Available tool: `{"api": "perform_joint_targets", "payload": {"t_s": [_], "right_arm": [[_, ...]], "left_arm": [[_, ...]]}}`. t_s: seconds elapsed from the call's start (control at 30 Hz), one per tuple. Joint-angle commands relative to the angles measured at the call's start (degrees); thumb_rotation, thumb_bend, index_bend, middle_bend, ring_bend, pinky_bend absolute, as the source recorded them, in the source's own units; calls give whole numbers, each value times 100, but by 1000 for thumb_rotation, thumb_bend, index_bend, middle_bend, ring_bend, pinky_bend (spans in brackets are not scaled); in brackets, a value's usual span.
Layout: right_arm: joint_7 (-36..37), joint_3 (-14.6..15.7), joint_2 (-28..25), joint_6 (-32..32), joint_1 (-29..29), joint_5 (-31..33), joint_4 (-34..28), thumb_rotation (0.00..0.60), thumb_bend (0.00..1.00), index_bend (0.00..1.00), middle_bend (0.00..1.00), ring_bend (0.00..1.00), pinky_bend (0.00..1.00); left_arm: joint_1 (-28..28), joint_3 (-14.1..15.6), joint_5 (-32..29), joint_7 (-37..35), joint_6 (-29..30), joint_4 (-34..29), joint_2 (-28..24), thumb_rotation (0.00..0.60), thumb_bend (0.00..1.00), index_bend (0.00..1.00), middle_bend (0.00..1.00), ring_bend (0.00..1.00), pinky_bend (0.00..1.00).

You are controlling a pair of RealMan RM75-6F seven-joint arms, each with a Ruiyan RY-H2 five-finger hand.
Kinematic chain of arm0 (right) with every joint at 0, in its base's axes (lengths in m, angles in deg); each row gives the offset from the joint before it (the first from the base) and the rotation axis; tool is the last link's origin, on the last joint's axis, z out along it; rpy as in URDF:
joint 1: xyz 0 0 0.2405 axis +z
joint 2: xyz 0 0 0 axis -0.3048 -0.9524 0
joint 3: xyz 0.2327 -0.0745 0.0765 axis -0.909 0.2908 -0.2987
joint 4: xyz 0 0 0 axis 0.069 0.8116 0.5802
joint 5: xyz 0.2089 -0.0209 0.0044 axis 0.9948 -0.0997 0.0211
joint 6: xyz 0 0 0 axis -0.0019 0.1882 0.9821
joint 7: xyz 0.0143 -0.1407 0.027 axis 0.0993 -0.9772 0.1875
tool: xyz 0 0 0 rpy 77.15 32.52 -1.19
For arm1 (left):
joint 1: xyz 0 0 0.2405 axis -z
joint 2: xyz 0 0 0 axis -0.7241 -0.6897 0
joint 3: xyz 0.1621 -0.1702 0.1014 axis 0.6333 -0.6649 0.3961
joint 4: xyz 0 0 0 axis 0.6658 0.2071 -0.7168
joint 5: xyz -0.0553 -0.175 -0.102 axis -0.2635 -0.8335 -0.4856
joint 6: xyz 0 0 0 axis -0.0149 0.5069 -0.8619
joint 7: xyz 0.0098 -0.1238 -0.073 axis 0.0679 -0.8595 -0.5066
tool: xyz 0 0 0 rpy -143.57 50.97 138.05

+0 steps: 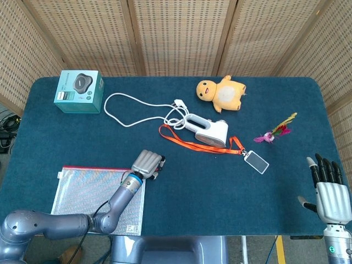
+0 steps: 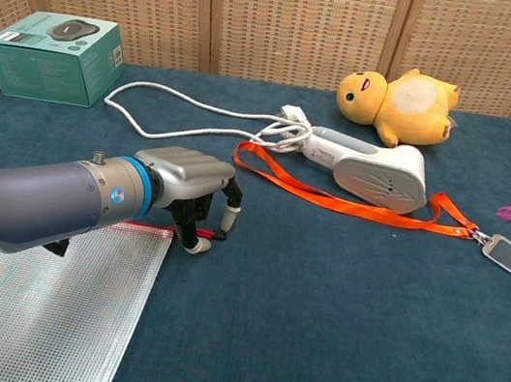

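Left hand (image 2: 192, 190) curled down, closing on red zipper pull (image 2: 216, 235) of mesh pouch (image 2: 33, 291); right hand (image 1: 331, 192) open, empty; might slip off if tugged sideways.

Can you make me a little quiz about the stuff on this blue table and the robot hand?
1. True or false: the yellow plush duck lies on the teal box.
2. What does the left robot hand reach down to? A) the pink flower B) the red zipper pull of the mesh pouch C) the white cable
3. What colour is the lanyard beside the white device?

Key: 1 false; 2 B; 3 orange.
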Motion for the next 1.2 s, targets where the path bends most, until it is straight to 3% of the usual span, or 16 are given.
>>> {"api": "perform_joint_targets", "payload": {"t_s": [0.03,0.87,1.2], "right_arm": [[15,-3,-4,-2,1,8,0,600,0,0,0,0,0],[96,26,-46,-3,8,-3,-34,600,0,0,0,0,0],[171,42,-80,20,-3,-40,-70,600,0,0,0,0,0]], "left_arm": [[12,28,3,-5,49,29,22,600,350,467,1000,993,1000],[82,178,-403,233,308,-122,-71,600,430,522,1000,993,1000],[90,205,-460,251,386,-217,-113,600,459,641,1000,993,1000]]}}
